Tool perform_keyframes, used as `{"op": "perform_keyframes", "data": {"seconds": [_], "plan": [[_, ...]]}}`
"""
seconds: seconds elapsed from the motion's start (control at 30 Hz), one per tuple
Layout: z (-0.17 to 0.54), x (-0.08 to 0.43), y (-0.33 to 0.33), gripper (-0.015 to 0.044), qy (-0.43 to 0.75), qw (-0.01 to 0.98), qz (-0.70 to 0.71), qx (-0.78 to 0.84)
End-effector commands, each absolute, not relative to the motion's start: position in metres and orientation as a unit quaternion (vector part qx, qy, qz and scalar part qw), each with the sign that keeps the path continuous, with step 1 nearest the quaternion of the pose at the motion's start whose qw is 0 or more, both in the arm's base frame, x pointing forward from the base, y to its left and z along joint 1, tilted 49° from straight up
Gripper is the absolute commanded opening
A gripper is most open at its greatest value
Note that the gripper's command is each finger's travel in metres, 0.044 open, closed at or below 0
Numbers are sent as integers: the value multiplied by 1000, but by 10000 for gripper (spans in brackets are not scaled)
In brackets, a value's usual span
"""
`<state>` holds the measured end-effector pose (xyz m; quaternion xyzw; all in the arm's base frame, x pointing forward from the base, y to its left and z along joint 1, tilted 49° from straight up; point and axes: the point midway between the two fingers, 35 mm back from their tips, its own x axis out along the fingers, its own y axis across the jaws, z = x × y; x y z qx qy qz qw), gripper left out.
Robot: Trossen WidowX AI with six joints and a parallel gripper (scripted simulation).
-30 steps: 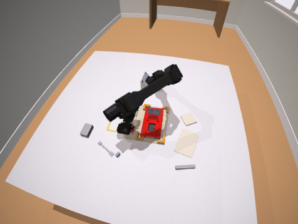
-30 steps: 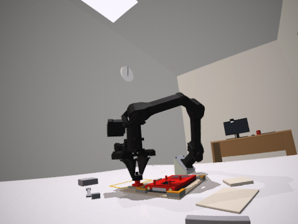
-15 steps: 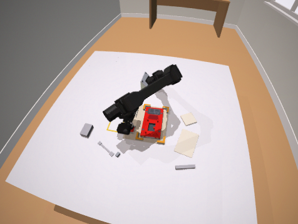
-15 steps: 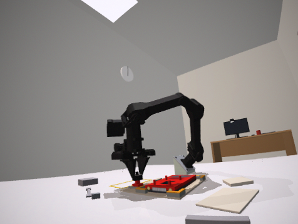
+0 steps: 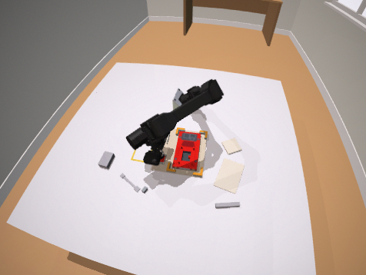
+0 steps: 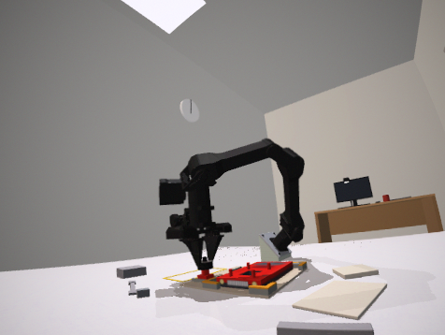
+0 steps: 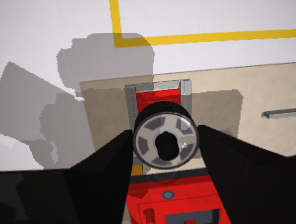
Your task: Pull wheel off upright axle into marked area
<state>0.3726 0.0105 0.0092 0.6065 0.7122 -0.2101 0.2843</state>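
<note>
The wheel (image 7: 166,121), black-tyred with a silver spoked face, is between the fingertips in the wrist view. The dark upright axle (image 7: 167,146) shows through its hub. My gripper (image 7: 164,134) (image 6: 205,264) is shut on the wheel, one finger on each side. The red axle block (image 7: 158,95) (image 6: 206,276) is directly under the wheel, in a grey holder. How far up the axle the wheel sits cannot be told. The marked area, a yellow outline (image 5: 138,160) (image 6: 187,274) (image 7: 210,38), lies on the table just beyond the block; the arm hides part of it in the top view.
A red chassis (image 5: 178,161) (image 6: 276,271) (image 7: 140,206) with upright pegs lies beside the block on a beige board (image 7: 220,85). Orange corner pieces surround it. A grey block (image 5: 106,159), a thin grey bar (image 5: 130,182) and a small grey cube (image 5: 144,190) lie apart on the table.
</note>
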Motion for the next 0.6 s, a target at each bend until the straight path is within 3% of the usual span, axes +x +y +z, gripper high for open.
{"op": "perform_keyframes", "data": {"seconds": [0.0, 0.57], "plan": [[18, 374, -3, 0, 704, 287, -214, 614], [22, 374, -7, 0, 703, 287, -214, 614]]}}
